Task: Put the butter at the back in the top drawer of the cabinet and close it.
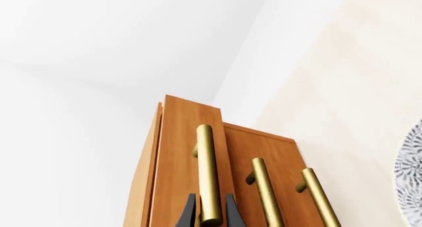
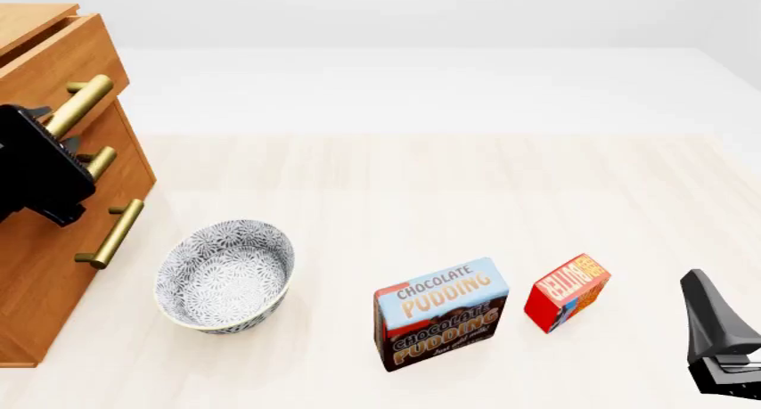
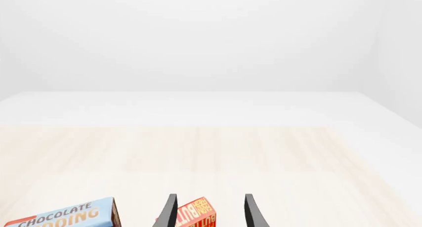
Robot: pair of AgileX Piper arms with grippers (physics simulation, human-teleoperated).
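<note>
At nine o'clock, cabinet: the cabinet (image 2: 48, 275) stands at the desk's (image 2: 476, 186) far left edge, three brass bar handles stacked down its front.
Top drawer: the top drawer (image 2: 53, 66) juts a little proud of the two below, so it sits slightly open.
Left claw: and the left claw (image 1: 211, 214) is right on the top handle (image 1: 207, 172)! Two dark fingers (image 1: 189, 212) straddle the brass bar, one each side, set narrow and close against it; whether they actually pinch it, cannot tell.
Butter: the butter (image 2: 568, 292) stands on the desk at about five o'clock from centre, untouched, tilted label facing the camera.
Right claw: the right claw (image 3: 207, 212) hangs wide open with nothing in it; in the wrist view the red box shows between its fingers, further off.
Pudding box: the pudding box (image 2: 441, 314) stands upright just beside the butter, on its nine o'clock side.
Bowl: the patterned bowl (image 2: 226, 275) sits between pudding box and cabinet, at seven o'clock.
</note>
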